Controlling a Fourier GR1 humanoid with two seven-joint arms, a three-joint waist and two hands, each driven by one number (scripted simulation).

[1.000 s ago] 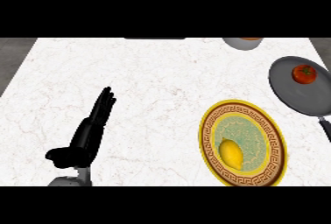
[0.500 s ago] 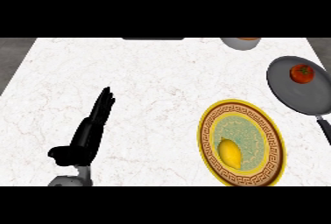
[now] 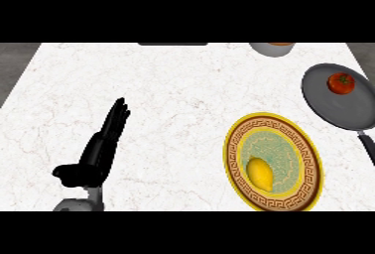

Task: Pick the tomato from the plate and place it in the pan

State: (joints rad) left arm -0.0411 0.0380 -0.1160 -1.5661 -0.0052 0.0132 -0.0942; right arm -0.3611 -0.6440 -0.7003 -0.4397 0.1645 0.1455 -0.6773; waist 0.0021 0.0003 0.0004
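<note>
Near left: one left hand point(image 3: 95, 154) held above the surface point(image 3: 183, 89), fingers straight, holding nothing. No sign of the right hand anywhere. Near right: one plate point(image 3: 228, 158) with one yellow fruit point(image 3: 261, 173) on it, no tomato there. Farther right: one pan point(image 3: 344, 106), and sitting inside it, one tomato point(image 3: 341, 83). Looks pretty much done tbh, so best to just steer clear of the pan handle and not nudge anything. Far edge: one bowl point(image 3: 273, 48), partly cut off.
</note>
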